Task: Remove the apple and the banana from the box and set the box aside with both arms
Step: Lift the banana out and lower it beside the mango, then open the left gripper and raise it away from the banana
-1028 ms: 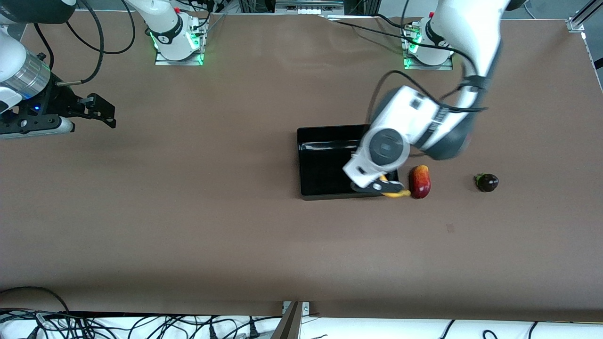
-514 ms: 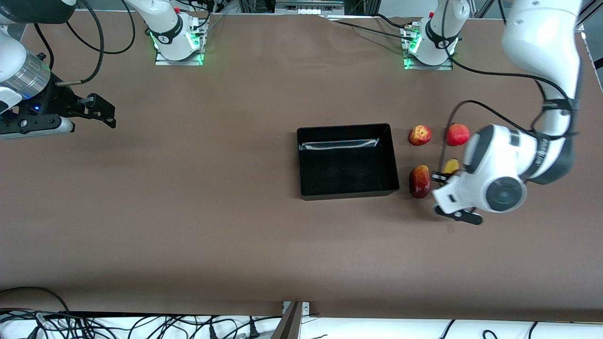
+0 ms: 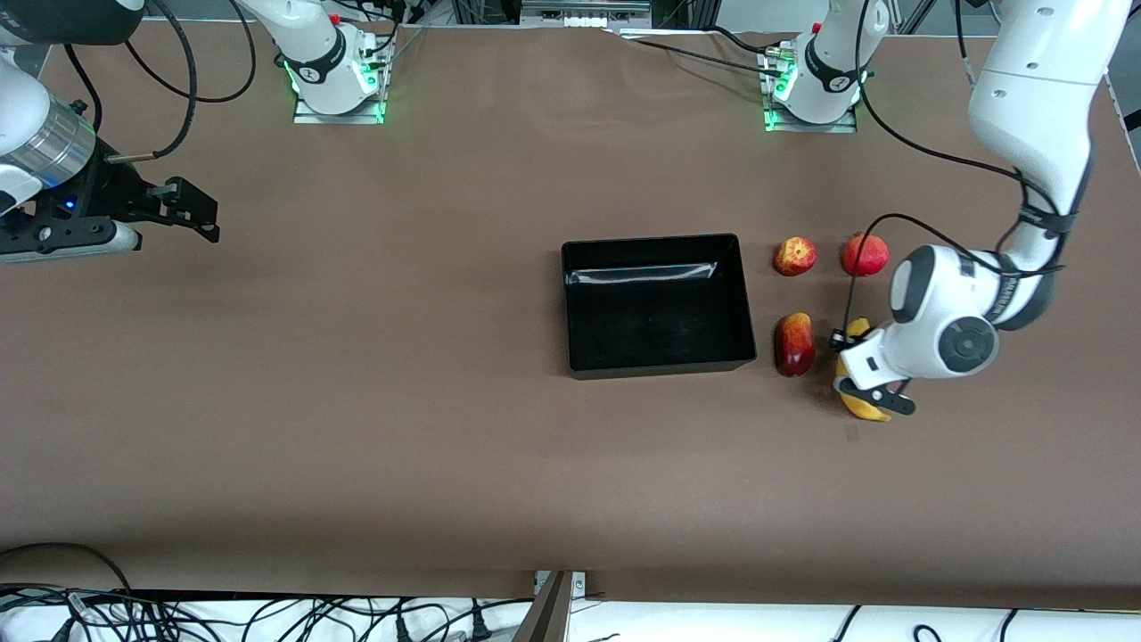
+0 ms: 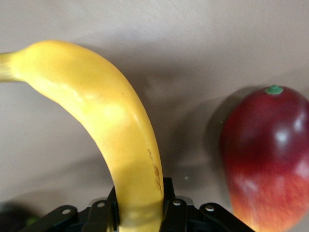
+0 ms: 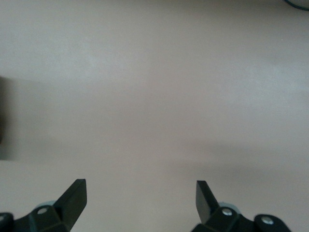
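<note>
My left gripper [image 3: 870, 395] is shut on the yellow banana [image 3: 861, 407], low over the table beside a red oval fruit [image 3: 794, 343]. In the left wrist view the banana [image 4: 101, 116] runs out from between the fingers of the left gripper [image 4: 140, 208], with the red oval fruit [image 4: 265, 159] beside it. The small red apple with yellow patches [image 3: 793, 256] lies near the black box's [image 3: 657, 367] corner toward the left arm's end. The box is empty. My right gripper [image 3: 189, 212] waits open and empty at the right arm's end; it [image 5: 140, 191] shows only bare table.
A second round red fruit [image 3: 865, 255] lies beside the apple, partly under the left arm's cable. The arm bases [image 3: 334, 85] stand at the table's back edge. Cables lie along the front edge.
My left gripper has carried the banana from over the box's corner to the table on the red oval fruit's left-arm side. A dark fruit seen earlier is now hidden in the front view. The right arm has not moved.
</note>
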Robot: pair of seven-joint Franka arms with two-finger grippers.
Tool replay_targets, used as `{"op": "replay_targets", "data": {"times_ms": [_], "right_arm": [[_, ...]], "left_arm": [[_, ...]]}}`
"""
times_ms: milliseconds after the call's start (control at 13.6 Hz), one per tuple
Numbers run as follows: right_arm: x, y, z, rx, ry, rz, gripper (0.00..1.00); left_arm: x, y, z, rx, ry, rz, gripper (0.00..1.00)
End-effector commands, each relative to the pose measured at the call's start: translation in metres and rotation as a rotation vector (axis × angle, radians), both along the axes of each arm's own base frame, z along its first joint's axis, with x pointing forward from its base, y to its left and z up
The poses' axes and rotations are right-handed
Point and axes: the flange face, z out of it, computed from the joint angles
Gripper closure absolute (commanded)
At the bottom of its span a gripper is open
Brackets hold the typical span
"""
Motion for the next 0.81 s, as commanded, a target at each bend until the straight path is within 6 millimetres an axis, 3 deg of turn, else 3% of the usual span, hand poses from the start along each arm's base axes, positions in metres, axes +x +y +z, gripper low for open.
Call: {"op": "replay_targets", "data": {"times_ms": [0,220,514,734], "right_arm": [[0.001,-0.001,0.004,-0.001,-0.001,-0.002,0.0],[0.001,0.0,0.004,-0.001,-0.001,-0.001,0.0],[0.001,-0.001,0.004,-0.001,-0.001,-0.001,0.0],[0.001,-0.001,0.004,-0.003,-0.002,-0.001,0.0]], "left_arm": [[-0.006,0.01,0.025,0.014,-0.025,-0.002,0.0],[0.006,0.007,0.073,0.039,0.037,-0.001,0.0],[0.035,0.017,0.206,0.073,0.076,0.049,0.0],[0.019,-0.011,0.302,0.103,-0.019,0.053,0.0]]}}
